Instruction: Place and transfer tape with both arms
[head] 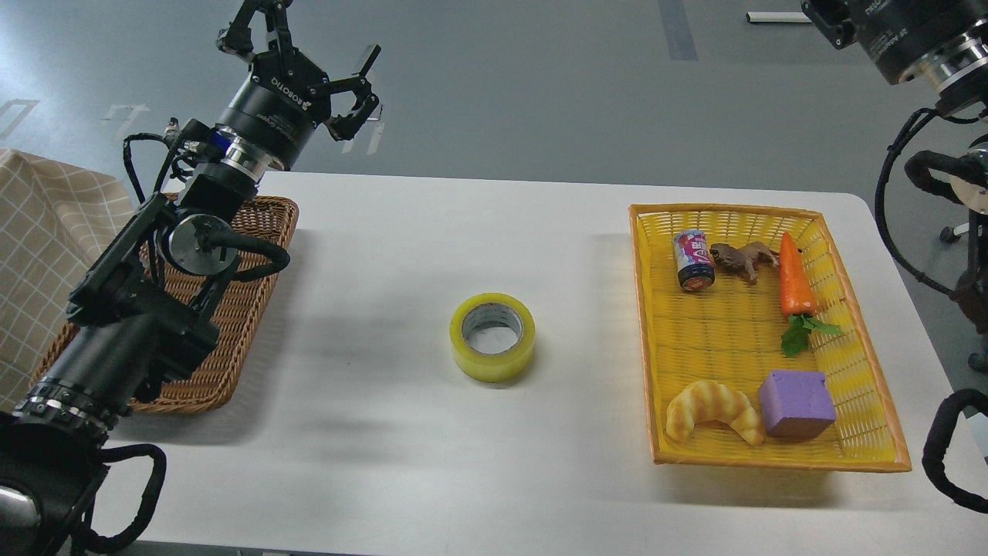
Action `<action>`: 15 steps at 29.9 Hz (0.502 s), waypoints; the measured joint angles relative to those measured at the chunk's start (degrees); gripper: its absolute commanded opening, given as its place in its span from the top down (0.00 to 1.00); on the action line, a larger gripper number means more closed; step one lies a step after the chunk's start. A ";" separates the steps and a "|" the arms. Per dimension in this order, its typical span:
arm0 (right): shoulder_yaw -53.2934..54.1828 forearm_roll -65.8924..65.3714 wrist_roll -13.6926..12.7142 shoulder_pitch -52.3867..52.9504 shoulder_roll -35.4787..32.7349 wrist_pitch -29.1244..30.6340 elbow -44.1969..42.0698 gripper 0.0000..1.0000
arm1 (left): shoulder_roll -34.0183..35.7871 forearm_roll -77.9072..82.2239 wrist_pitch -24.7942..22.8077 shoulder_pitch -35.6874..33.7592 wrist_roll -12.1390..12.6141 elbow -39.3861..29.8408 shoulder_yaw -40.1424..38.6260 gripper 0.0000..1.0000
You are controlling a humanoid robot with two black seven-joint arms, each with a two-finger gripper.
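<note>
The tape point(492, 337), a yellow translucent roll with a grey-white core, lies flat on the white table point(386, 448) near its middle, with nothing touching it. My left gripper point(315, 37) is open and empty. It is raised high above the back left of the table, over the far end of the wicker basket and far from the tape. Of my right arm point(903, 35) only the gripper's body, wrist and cables show at the top right corner. Its fingertips are out of view.
A brown wicker basket point(255, 309) sits at the left under my left arm. A yellow basket point(733, 459) at the right holds a can point(694, 259), a toy animal point(744, 257), a carrot point(795, 278), a croissant point(714, 409) and a purple block point(796, 403).
</note>
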 measured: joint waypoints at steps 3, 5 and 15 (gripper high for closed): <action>1.76 5.97 -0.07 -1.29 1.17 0.00 -0.29 0.00 | -0.01 0.00 0.00 -0.17 0.00 -0.01 0.00 0.02; 1.83 10.93 -0.43 -2.12 1.38 0.00 -0.90 0.00 | -0.06 0.00 0.00 -0.17 0.00 -0.02 0.00 0.02; 0.55 27.74 -1.72 -7.81 1.42 -0.01 -2.18 0.00 | 0.01 0.11 0.00 0.62 -0.36 -0.31 0.01 0.02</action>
